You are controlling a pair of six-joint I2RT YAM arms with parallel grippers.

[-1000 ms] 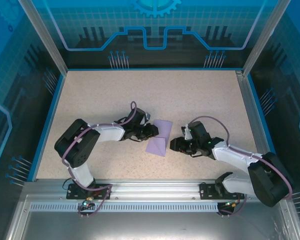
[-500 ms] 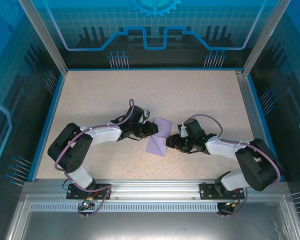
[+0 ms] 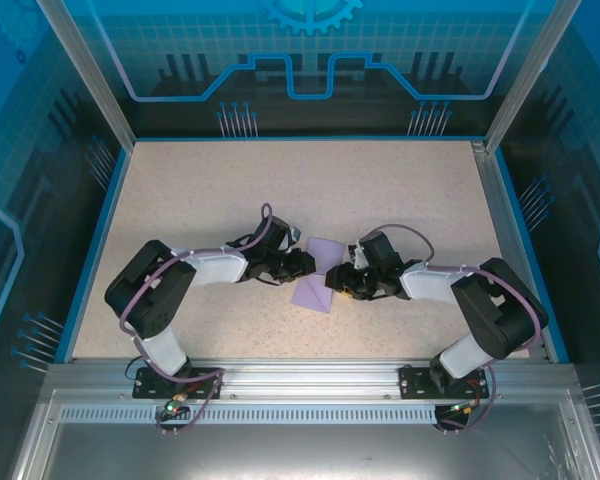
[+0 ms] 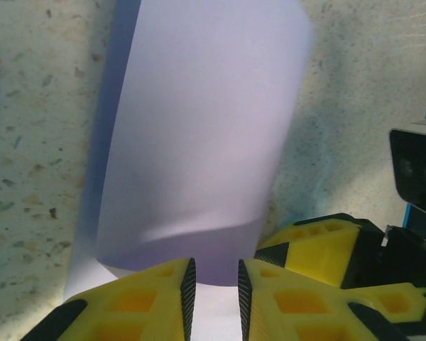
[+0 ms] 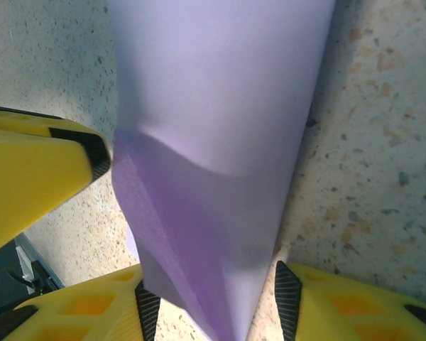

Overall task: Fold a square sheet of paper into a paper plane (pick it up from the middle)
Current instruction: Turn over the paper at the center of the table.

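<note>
"When you looked outward from the base rail (image 3: 300,372), what came first?"

"Both claws, meeting beyond the rail's middle, with the square sheet of paper (image 3: 326,254) between them on the table (image 3: 230,190). The right gripper (image 5: 213,284) sat a shade closer to the rail than the left gripper (image 4: 214,268)."

"And their jaws?"

"The right one's stood apart, straddling a tapering part of the sheet with nothing clenched. The left one's stood nearly together with lavender in the slit. Whether they truly bit the paper I couldn't tell."

"How did the sheet lie?"

"Part-folded and drawn in to a waist, its long axis running away from the rail and leaning slightly rightward. One lobe lay nearer the rail, the other farther, curling up off the table."

"So which arm was better placed?"

"Neither, I judged. Each reached the waist from its own side, across the long axis. Any next crease would hang on both holding that waist squarely."
</note>
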